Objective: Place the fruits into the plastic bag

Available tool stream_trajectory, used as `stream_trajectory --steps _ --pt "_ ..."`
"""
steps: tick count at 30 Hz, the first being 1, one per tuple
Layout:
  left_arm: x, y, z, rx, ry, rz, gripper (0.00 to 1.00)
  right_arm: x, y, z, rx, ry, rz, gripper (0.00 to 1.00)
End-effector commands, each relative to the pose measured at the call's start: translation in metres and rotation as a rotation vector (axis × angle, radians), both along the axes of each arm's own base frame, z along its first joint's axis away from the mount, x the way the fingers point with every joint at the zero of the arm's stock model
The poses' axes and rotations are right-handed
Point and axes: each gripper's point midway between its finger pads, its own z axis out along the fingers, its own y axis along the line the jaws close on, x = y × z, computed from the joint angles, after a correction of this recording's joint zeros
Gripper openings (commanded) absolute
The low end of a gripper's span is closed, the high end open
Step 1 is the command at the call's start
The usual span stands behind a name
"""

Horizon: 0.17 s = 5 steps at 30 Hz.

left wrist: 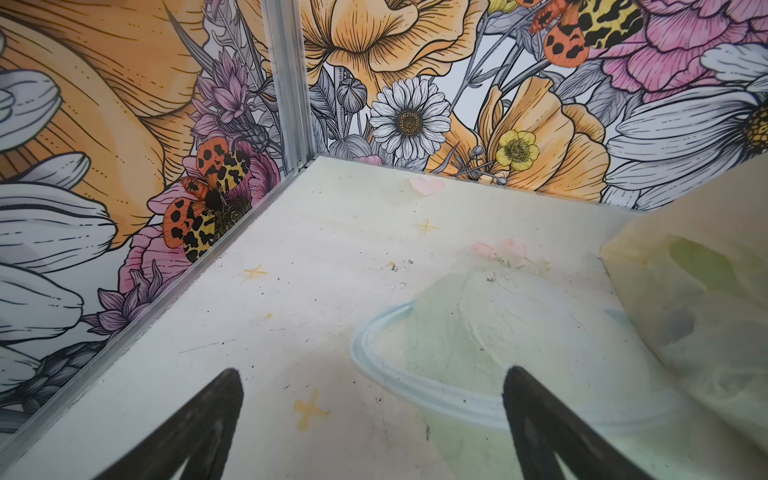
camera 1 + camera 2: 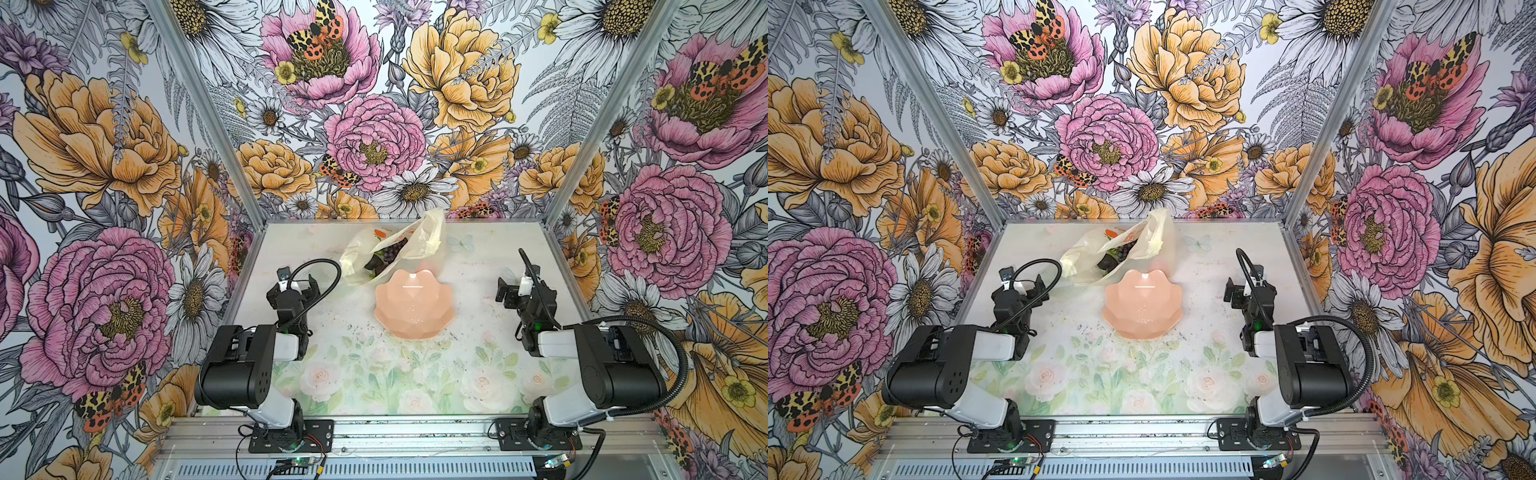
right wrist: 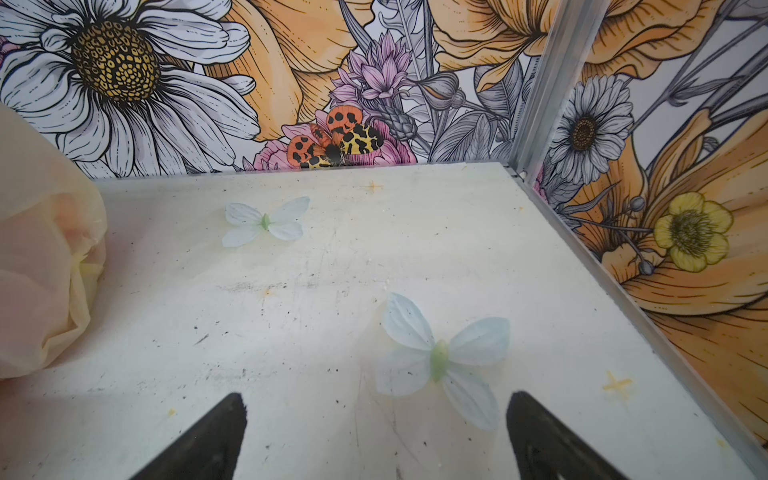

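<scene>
both wide open, empty: left hand (image 1: 372, 374), right hand (image 3: 376, 398); 1 plastic bag (image 2: 424, 237) w/ fruits (image 2: 390, 252); 1 bowl (image 2: 413, 305).

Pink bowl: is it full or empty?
Empty. In both top views the bowl shows only its bare pink inside; dark fruit sits in the bag behind it.

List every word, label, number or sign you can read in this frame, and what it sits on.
No text here can be read.
Red-orange print on the plastic bag: too small and blurred to read in both top views.
No lettering shows on the pink bowl.
</scene>
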Motion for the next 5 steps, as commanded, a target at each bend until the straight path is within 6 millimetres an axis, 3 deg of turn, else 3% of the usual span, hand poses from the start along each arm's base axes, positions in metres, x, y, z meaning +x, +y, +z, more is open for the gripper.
stream_trajectory --steps 1,5 --pt "0.0061 -0.0058 0.0125 0.014 -0.041 -0.029 0.99 0.0098 0.0013 0.0090 -0.013 -0.020 0.000 1.00" --pt "0.0059 -0.0058 0.0121 0.012 -0.041 -0.029 0.99 0.0084 0.0014 0.0090 -0.014 -0.022 -0.001 0.99"
